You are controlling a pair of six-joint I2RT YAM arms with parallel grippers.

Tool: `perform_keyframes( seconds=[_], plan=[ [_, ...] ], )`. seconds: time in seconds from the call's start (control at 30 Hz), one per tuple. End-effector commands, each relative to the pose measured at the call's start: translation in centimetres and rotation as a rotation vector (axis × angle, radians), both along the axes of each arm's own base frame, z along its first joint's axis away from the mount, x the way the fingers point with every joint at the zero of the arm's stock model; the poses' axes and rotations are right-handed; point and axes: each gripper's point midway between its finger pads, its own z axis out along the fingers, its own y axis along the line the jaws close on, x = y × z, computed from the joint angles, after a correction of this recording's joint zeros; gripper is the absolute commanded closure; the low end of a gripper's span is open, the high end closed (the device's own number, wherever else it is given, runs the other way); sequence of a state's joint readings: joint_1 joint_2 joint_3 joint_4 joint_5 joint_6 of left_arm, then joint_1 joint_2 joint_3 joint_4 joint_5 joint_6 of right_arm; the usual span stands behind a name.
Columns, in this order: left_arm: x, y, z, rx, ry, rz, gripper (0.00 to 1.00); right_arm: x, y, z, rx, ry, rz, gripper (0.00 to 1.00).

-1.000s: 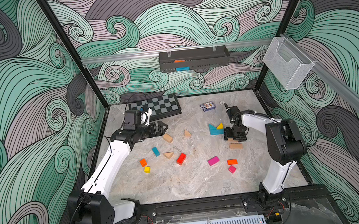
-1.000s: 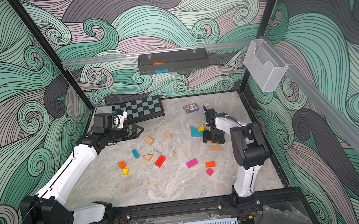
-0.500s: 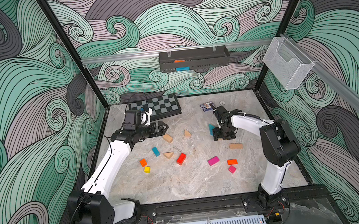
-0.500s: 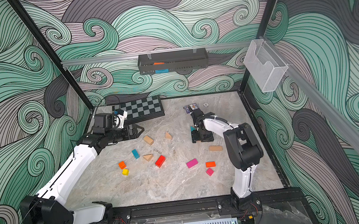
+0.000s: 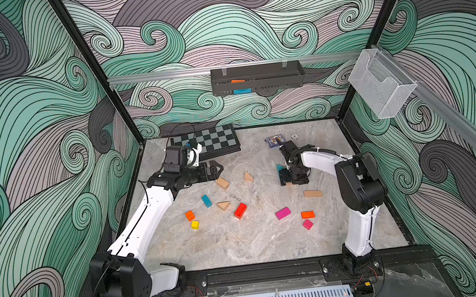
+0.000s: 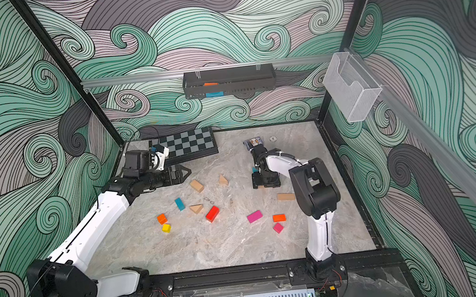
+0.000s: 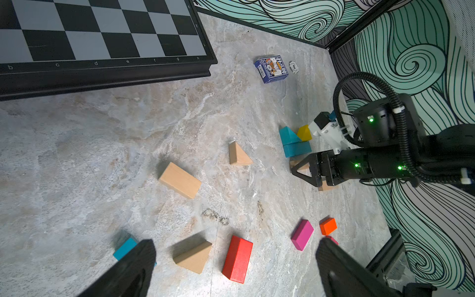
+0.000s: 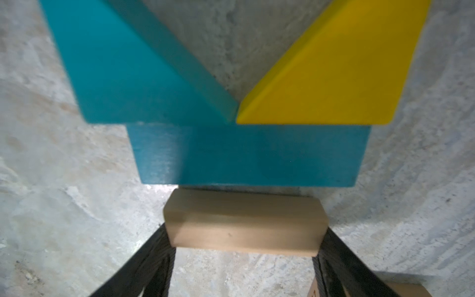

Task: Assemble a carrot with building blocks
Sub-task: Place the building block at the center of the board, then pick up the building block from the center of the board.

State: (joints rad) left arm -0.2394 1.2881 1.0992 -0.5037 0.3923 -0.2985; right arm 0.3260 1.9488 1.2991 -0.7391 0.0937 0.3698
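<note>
My right gripper [image 8: 244,246] is shut on a tan wooden block [image 8: 244,223], one finger on each end. The block lies low, right against a teal bar [image 8: 246,154]. A teal wedge [image 8: 123,66] and a yellow wedge [image 8: 334,77] sit on the bar's far side in a V. In both top views this gripper [image 5: 291,179] hides most of that group. My left gripper [image 5: 216,168] hovers open and empty by the chequered board. Loose building blocks lie between the arms: a tan bar [image 5: 222,183], a red bar [image 5: 240,210], a pink bar [image 5: 283,213] and an orange cube [image 5: 189,215].
The chequered board [image 5: 211,141] lies at the back left, with a small blue card box [image 5: 274,141] at the back middle. Another tan bar [image 5: 312,193] lies just in front of my right gripper. A black shelf [image 5: 257,77] hangs on the back wall.
My right gripper has moved left with the tan block, from the right of the teal and yellow group to its near side. The left arm has stayed still.
</note>
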Motion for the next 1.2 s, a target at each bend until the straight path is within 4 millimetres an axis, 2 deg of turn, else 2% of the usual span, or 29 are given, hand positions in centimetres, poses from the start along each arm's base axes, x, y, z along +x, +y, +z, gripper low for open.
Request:
perform_keyframes(
  seconds=[0.0,0.2,0.33,0.43,0.57,0.63,0.77,0.83,0.97,1.07,1.17],
  plan=[
    [0.0,-0.3,-0.2,0.004,0.011,-0.014,0.01,0.3,0.3,-0.5,0.000,0.006,-0.017,0.35],
    [0.0,-0.4,-0.3,0.005,0.012,-0.015,0.02,0.0,0.1,-1.0,-0.007,0.016,-0.017,0.26],
    [-0.1,-0.4,-0.4,0.005,0.013,-0.016,0.01,-0.1,0.3,-0.8,0.001,0.016,-0.008,0.01],
    [-0.1,-0.4,-0.5,0.004,0.014,-0.014,0.01,0.1,0.5,0.0,0.016,-0.003,0.003,0.01],
    [-0.2,-0.4,-0.3,0.002,0.008,-0.015,0.01,0.3,0.4,2.6,0.020,-0.054,0.011,0.01],
    [-0.2,-0.3,-0.2,0.003,0.004,-0.014,0.01,-0.2,-0.1,4.3,0.013,-0.070,0.007,0.01],
    [-0.4,-0.2,-0.2,0.008,0.002,-0.014,0.01,-2.4,-1.9,6.6,0.020,-0.085,-0.030,0.01],
    [-0.4,-0.2,-0.4,0.009,0.005,-0.012,0.01,-3.9,-3.2,6.5,0.018,-0.063,-0.058,0.01],
    [-0.3,-0.3,-0.5,0.004,0.007,-0.012,0.01,-6.4,-5.8,4.7,0.004,0.007,-0.124,0.01],
    [-0.1,-0.3,-0.5,0.002,0.006,-0.013,0.01,-6.8,-6.9,3.4,0.004,0.024,-0.155,0.01],
    [0.0,-0.4,-0.3,0.001,0.004,-0.014,0.01,-6.8,-7.1,2.3,0.042,0.040,-0.180,0.01]
  ],
)
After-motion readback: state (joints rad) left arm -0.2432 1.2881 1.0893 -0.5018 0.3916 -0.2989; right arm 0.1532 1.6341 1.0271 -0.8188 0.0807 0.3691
